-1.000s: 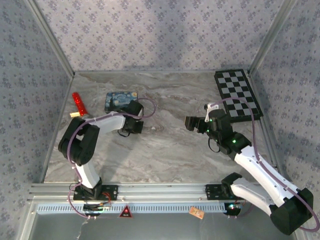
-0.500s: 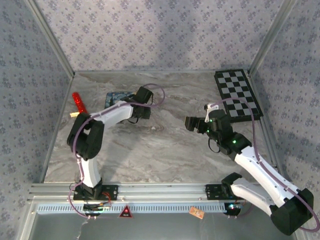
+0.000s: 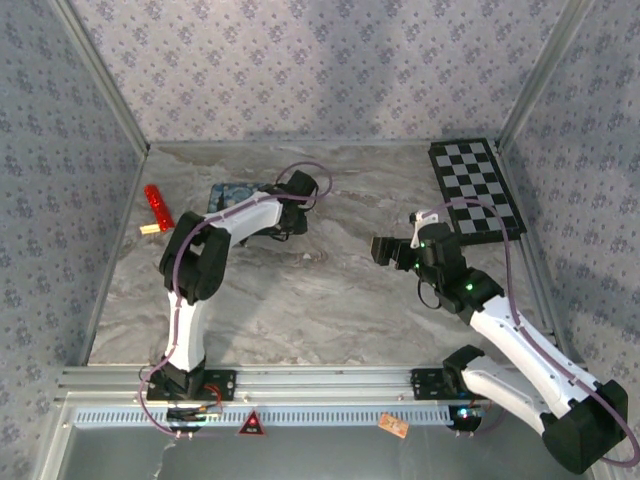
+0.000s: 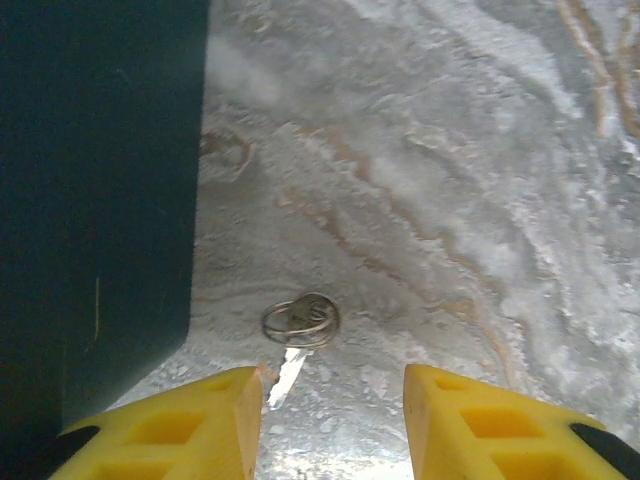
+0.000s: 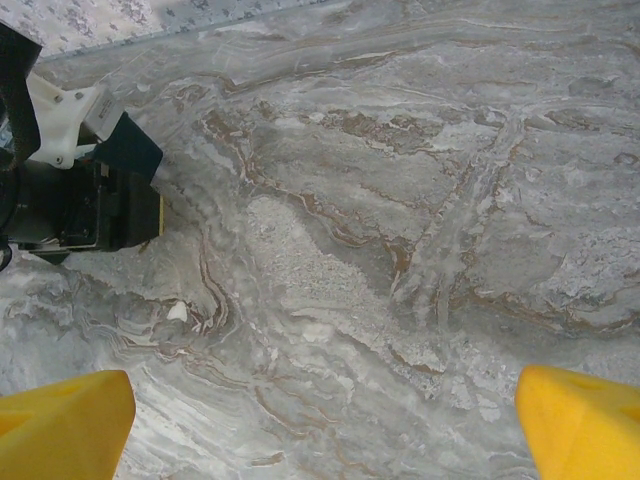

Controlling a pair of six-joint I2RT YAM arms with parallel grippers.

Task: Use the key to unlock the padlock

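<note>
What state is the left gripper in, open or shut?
Open: the left gripper has its yellow fingers apart, and the key lies on the table between them.

Behind left arm (image 3: 236, 219), blue box (image 3: 224, 190) mostly hidden, key (image 4: 290, 362) blade blurred

Both arms (image 3: 510, 335) — white shells, black joints, purple cables (image 3: 512, 280), yellow gripper fingers (image 4: 480, 425).

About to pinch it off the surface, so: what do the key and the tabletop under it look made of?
The key looks like bright bare metal: thin and flat, its blade glinting white under the light. The tabletop looks like marble or a marble-print sheet, grey with brown veins, matte and slightly grainy up close. I cannot tell which of the two it is.
</note>
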